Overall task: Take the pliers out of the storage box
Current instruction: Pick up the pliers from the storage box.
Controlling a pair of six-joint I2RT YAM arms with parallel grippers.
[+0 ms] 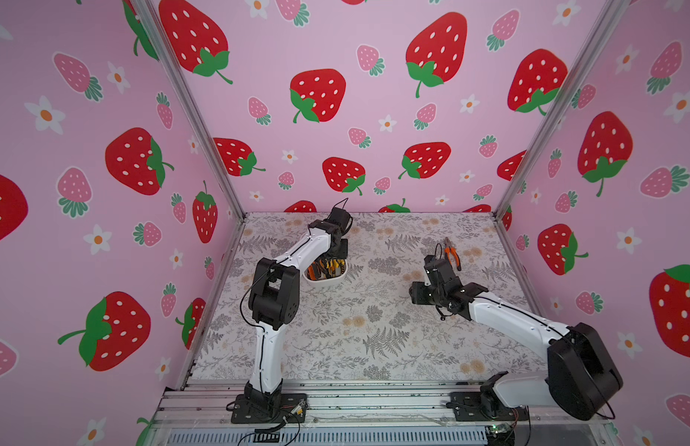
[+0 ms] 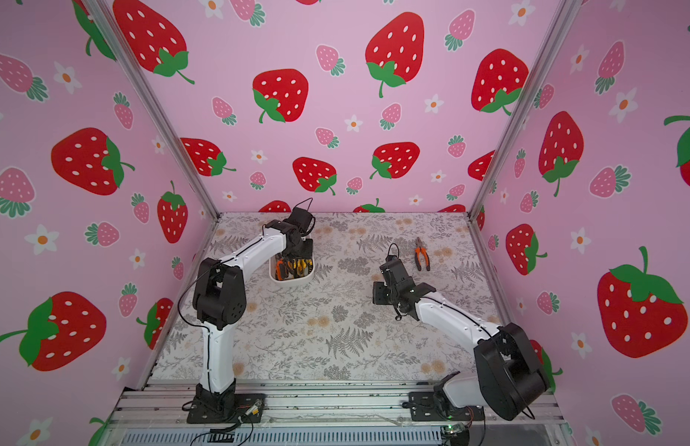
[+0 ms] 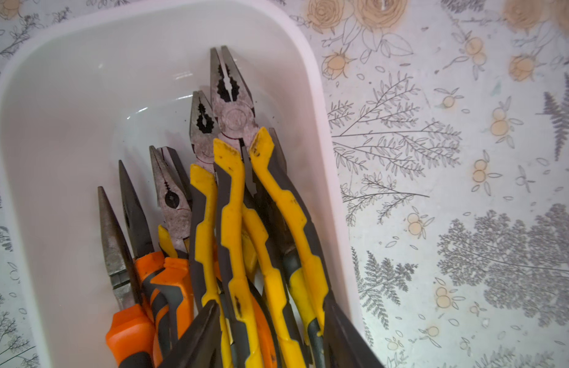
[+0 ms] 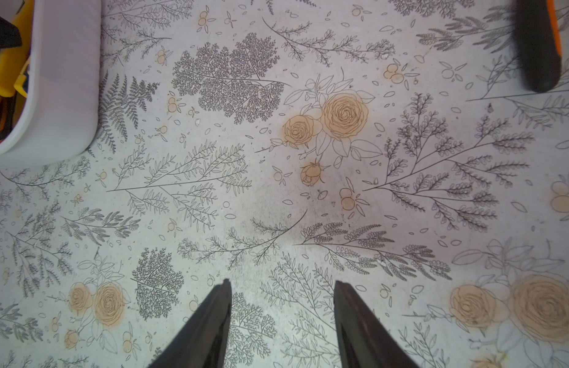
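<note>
Several pliers (image 3: 232, 223) lie bunched in the storage box (image 3: 311, 82), directly beneath the left gripper (image 3: 270, 321). Its fingers straddle yellow handles, but I cannot tell whether they pinch. The tangled handles could drag neighbours up or tip the box on a lift. Empty, the right gripper (image 4: 282, 283) hangs half-wide, with the box well off to its side.

Inside a robotics lab test cell: strawberry-print panels (image 1: 316, 96) on aluminium posts (image 1: 189, 108) boxing in a floral-covered table (image 1: 335, 347), two white robot arms (image 1: 266, 347) bolted to metal rails (image 1: 374, 401).
</note>
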